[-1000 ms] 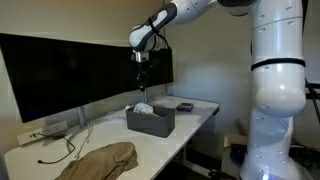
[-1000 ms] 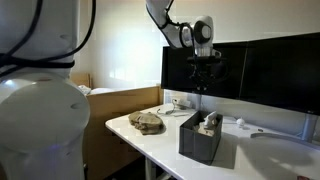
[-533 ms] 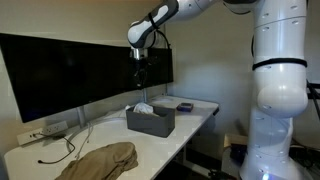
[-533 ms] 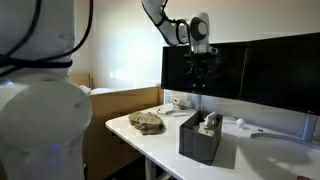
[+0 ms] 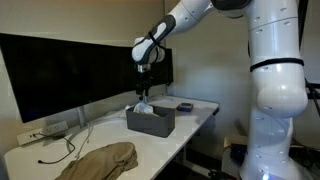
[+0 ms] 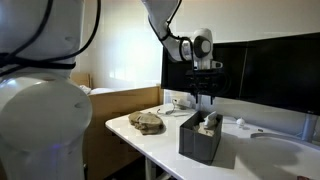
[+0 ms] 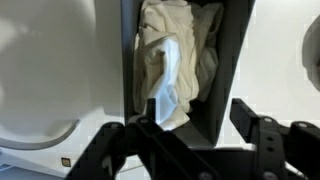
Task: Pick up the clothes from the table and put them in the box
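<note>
A dark grey box (image 5: 151,121) stands on the white table (image 5: 190,125), also seen in the other exterior view as the box (image 6: 199,139). White clothes (image 7: 176,58) lie bunched inside it, and a bit of white cloth (image 5: 142,107) shows over its rim. A tan garment (image 5: 101,160) lies crumpled on the table away from the box, and shows as the tan garment (image 6: 147,122) too. My gripper (image 5: 141,90) hangs just above the box, open. In the wrist view the gripper (image 7: 197,116) has its fingers spread, with nothing between them, over the box wall and the white clothes.
A wide black monitor (image 5: 70,70) runs along the back of the table. A power strip (image 5: 45,129) with a dark cable (image 5: 68,150) lies near the tan garment. A small dark object (image 5: 185,106) sits beyond the box. The robot's white base (image 5: 280,164) stands beside the table.
The gripper has come down closer to the box and its jaws have gone from shut to open. The tan garment has not moved.
</note>
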You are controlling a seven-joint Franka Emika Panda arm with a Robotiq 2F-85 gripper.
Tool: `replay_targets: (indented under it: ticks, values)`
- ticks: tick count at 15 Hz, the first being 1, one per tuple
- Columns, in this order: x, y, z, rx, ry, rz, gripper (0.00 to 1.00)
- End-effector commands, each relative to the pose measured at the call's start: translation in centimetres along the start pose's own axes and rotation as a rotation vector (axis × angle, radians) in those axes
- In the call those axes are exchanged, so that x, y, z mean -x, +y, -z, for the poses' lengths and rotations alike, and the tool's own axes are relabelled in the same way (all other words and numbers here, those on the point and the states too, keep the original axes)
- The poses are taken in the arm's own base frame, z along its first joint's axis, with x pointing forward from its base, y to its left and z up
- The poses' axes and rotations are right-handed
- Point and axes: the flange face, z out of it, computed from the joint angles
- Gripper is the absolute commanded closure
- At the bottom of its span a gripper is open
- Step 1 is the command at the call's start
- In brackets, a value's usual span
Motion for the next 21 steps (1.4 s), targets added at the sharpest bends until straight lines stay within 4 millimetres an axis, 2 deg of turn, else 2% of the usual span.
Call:
replay_targets:
  ticks: [1, 9, 19, 20, 21]
  values:
    - [0.0, 0.5, -2.7, 0.057, 0.033, -0.031, 0.00]
    - [-0.7, 1.2, -8.1, 0.043, -0.016, -0.084, 0.00]
    - [0.4, 0.5, -13.7, 0.027, -0.117, -0.062, 0.00]
    - [0.5, 0.3, -14.1, 0.024, -0.122, -0.045, 0.06]
    - [0.6, -0.2, -14.5, 0.021, -0.130, -0.011, 0.26]
